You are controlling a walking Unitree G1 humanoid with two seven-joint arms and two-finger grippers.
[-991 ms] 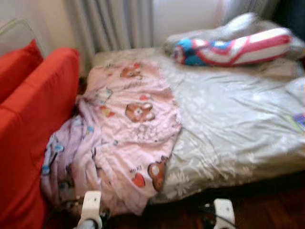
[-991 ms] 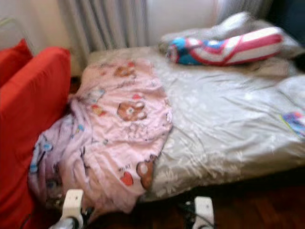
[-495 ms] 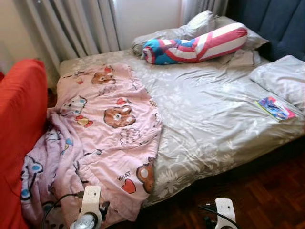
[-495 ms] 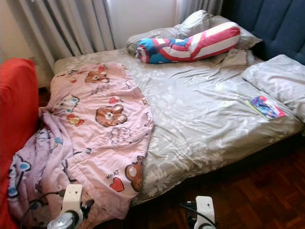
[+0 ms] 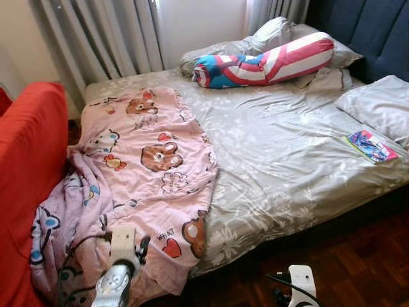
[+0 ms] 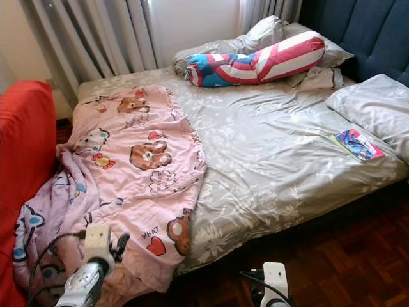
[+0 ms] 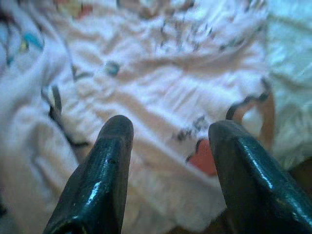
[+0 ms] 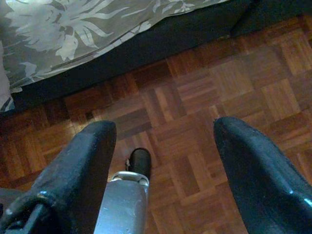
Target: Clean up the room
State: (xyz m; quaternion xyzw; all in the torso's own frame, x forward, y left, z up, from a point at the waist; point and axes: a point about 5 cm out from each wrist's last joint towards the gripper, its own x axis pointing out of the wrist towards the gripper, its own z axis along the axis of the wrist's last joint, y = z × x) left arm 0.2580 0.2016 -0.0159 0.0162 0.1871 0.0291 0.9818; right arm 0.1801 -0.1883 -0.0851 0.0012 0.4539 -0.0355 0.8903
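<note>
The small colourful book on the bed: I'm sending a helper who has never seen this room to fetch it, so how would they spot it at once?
Start at the bed with its grey floral sheet, and go to the side by the dark blue headboard. There, just in front of the plain grey pillow, lies the book. It is flat and thin with a bright pink, blue and red cover, unlike the long striped bolster near the curtains.

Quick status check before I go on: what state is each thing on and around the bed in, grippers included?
pink blanket: rumpled, hanging off the bed's near corner.
grey sheet: wrinkled, spread on the mattress.
striped bolster: lying against the pillows.
booklet: flat, closed, beside a pillow.
left gripper: open, over the blanket.
right gripper: open, above the floor.
</note>
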